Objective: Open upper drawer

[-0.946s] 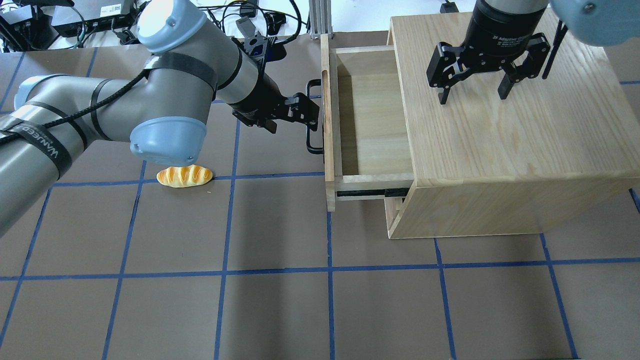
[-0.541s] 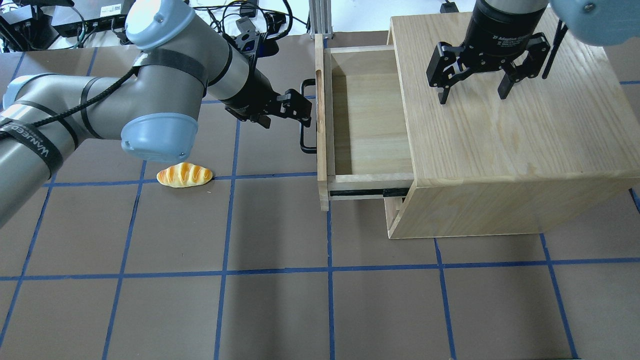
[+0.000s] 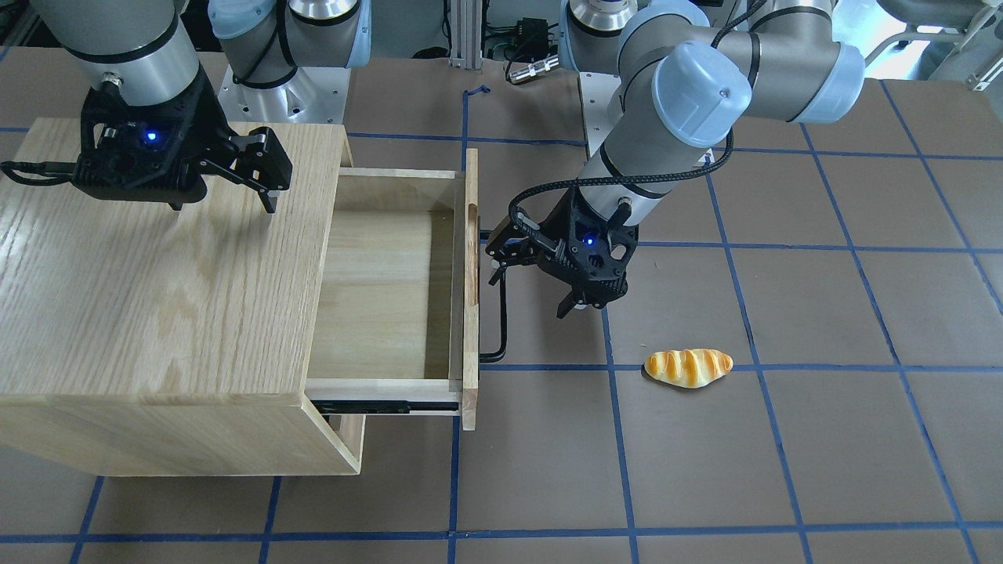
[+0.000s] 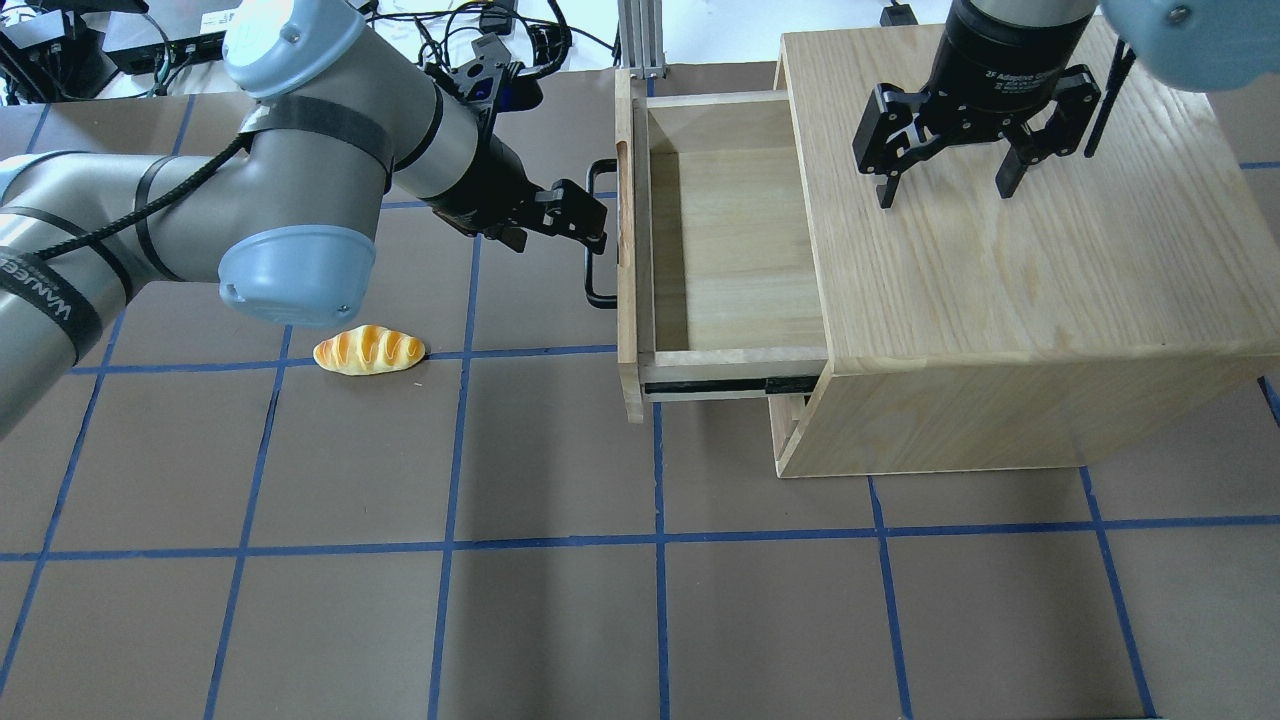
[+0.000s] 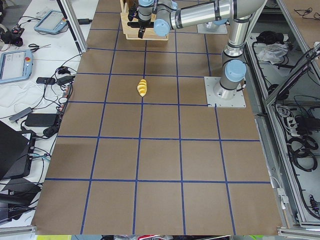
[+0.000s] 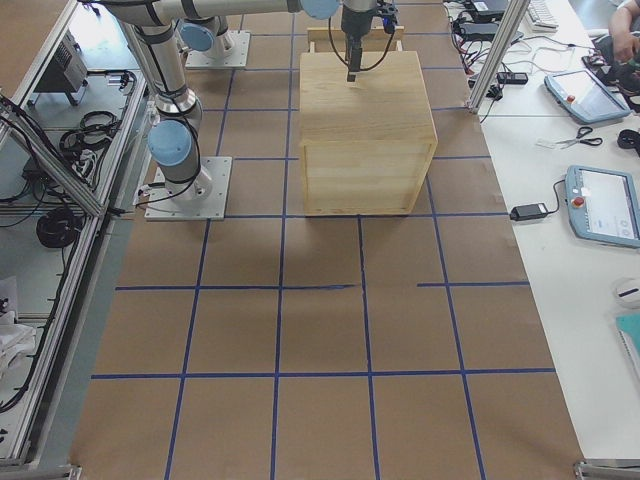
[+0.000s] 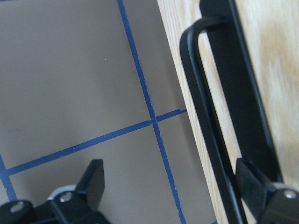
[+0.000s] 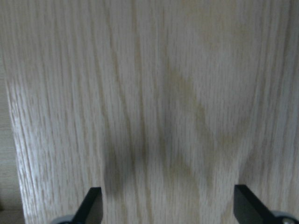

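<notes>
The upper drawer (image 4: 730, 250) is pulled well out of the oak cabinet (image 4: 1000, 300), and its pale wood box is empty. Its front panel (image 4: 627, 250) carries a long black bar handle (image 4: 592, 235). My left gripper (image 4: 560, 235) is open, with one finger hooked behind the handle bar. The left wrist view shows the bar (image 7: 205, 130) just inside the right finger (image 7: 254, 184). The front view shows the drawer (image 3: 384, 290) and the left gripper (image 3: 533, 282). My right gripper (image 4: 945, 190) is open and empty, just above the cabinet top.
A toy bread roll (image 4: 370, 351) lies on the brown mat left of the drawer, near my left arm's elbow. The lower front panel (image 3: 353, 431) sits shut under the drawer. Blue tape lines grid the mat. Cables and equipment lie along the far edge.
The drawer has slid further out to the left, and my left gripper has moved left with its handle. The right arm has not moved.
</notes>
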`<state>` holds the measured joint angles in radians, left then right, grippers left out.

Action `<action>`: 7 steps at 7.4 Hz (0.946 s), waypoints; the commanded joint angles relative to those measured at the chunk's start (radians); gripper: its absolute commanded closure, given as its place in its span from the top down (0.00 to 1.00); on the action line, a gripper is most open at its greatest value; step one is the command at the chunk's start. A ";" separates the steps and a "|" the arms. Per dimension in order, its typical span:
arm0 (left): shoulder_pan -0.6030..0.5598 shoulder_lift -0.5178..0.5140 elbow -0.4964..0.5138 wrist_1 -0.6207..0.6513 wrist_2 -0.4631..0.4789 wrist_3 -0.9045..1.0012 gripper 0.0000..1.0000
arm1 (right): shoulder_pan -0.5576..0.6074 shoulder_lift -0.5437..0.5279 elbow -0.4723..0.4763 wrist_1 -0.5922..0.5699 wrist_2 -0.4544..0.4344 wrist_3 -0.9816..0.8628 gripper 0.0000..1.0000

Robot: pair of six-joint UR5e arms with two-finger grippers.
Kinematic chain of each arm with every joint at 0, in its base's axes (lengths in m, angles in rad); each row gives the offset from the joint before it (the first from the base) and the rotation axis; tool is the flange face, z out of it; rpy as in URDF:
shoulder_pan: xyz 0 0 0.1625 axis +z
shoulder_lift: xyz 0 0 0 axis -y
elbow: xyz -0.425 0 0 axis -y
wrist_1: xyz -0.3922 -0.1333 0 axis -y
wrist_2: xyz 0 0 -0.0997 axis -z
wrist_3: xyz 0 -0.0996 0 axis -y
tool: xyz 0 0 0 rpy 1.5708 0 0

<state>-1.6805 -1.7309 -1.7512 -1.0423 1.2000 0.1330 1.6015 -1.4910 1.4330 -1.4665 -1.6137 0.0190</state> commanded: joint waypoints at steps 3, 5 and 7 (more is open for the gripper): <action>0.030 0.017 -0.010 -0.001 0.001 0.087 1.00 | 0.000 0.000 0.000 0.000 0.000 0.001 1.00; 0.059 0.034 -0.022 -0.002 -0.003 0.117 1.00 | 0.000 0.000 0.000 0.000 0.000 0.001 1.00; 0.077 0.048 -0.028 -0.004 -0.002 0.160 1.00 | 0.000 0.000 0.000 0.000 0.000 -0.001 1.00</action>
<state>-1.6142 -1.6911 -1.7749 -1.0456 1.1980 0.2747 1.6015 -1.4910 1.4328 -1.4665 -1.6137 0.0196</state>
